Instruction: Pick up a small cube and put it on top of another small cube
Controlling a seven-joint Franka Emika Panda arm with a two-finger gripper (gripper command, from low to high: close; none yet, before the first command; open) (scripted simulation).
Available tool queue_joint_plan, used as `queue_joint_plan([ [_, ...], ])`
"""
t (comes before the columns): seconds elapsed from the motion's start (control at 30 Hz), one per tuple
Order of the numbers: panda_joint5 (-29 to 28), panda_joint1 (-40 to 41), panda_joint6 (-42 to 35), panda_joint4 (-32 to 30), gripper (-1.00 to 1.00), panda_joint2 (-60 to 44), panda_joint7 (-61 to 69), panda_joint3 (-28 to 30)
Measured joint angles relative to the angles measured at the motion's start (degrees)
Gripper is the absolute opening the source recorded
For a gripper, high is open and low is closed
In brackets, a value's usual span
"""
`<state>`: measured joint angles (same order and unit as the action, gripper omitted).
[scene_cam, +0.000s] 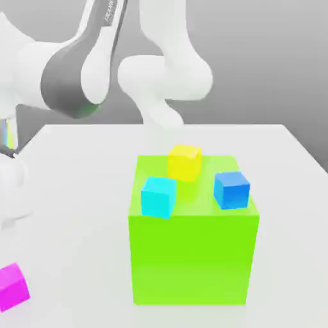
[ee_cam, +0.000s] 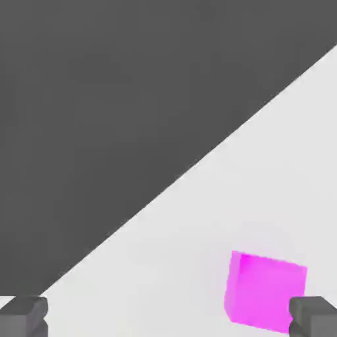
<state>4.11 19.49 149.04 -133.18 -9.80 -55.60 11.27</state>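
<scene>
The small magenta cube (scene_cam: 11, 286) lies on the white table (scene_cam: 77, 192) near its front corner on the exterior view's left. In the hand view the magenta cube (ee_cam: 264, 289) sits on the table below my gripper (ee_cam: 168, 319), close to one fingertip (ee_cam: 314, 317) and off-centre between the two. The gripper is open wide with nothing between its fingers. Three other small cubes rest on top of the large lime-green cube (scene_cam: 192, 256): a yellow cube (scene_cam: 184, 161), a cyan cube (scene_cam: 158, 196) and a blue cube (scene_cam: 231, 189).
The white arm (scene_cam: 70, 70) reaches down along the exterior view's left side. The hand view shows the table's edge (ee_cam: 171, 187) running diagonally, with dark floor beyond it, not far from the magenta cube.
</scene>
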Motion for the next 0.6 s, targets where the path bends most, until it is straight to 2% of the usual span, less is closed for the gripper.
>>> queue_joint_plan([
  [0.13, 3.65, 3.18, 2.78, 0.03, 0.00, -8.52, 0.87, 0.34],
  [0.27, 6.56, 5.81, 8.72, 1.45, 0.00, -16.81, 2.71, -2.22],
  [0.3, 6.97, 6.19, 9.72, 1.70, -1.00, -18.08, 3.01, -2.67],
  [0.5, 7.16, 6.39, 10.25, 1.82, -1.00, -18.71, 3.14, -2.92],
  [0.6, 5.81, 5.49, 7.21, 1.03, -1.00, -14.89, 2.14, -1.70],
])
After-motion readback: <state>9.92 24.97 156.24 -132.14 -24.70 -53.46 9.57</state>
